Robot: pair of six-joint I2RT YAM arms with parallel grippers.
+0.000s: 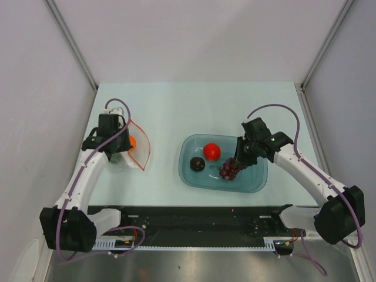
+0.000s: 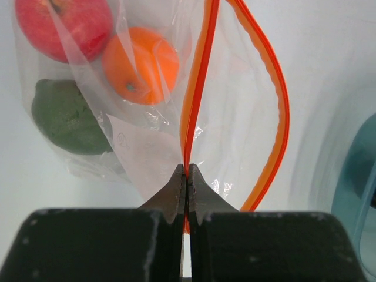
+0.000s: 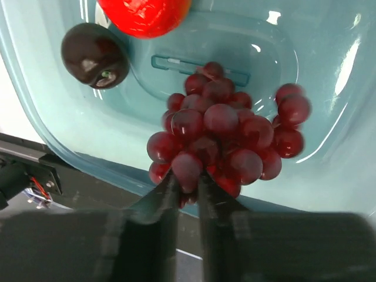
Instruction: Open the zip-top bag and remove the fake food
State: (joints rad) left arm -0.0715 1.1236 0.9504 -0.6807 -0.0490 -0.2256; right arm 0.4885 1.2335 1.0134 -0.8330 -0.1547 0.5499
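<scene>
Your left gripper (image 2: 186, 176) is pressed together on the orange-red zip strip (image 2: 200, 88), pinching one lip of the zip-top bag (image 2: 235, 135), whose mouth gapes open on the table (image 1: 176, 100) at the left. Your right gripper (image 3: 187, 191) is nearly closed, and it looks to be pinching the grapes (image 3: 226, 132) over the teal tub (image 3: 329, 117). The opening is done, and I judge the fake food about half out. A red fruit (image 3: 144, 12) and a dark fruit (image 3: 94, 56) lie in the tub. Inside the bag are a second red fruit (image 2: 61, 26), the orange (image 2: 141, 64) and the green fruit (image 2: 67, 117). No brand or writing is readable; faint marks on the bag film and the tub floor are too dim to make out.
</scene>
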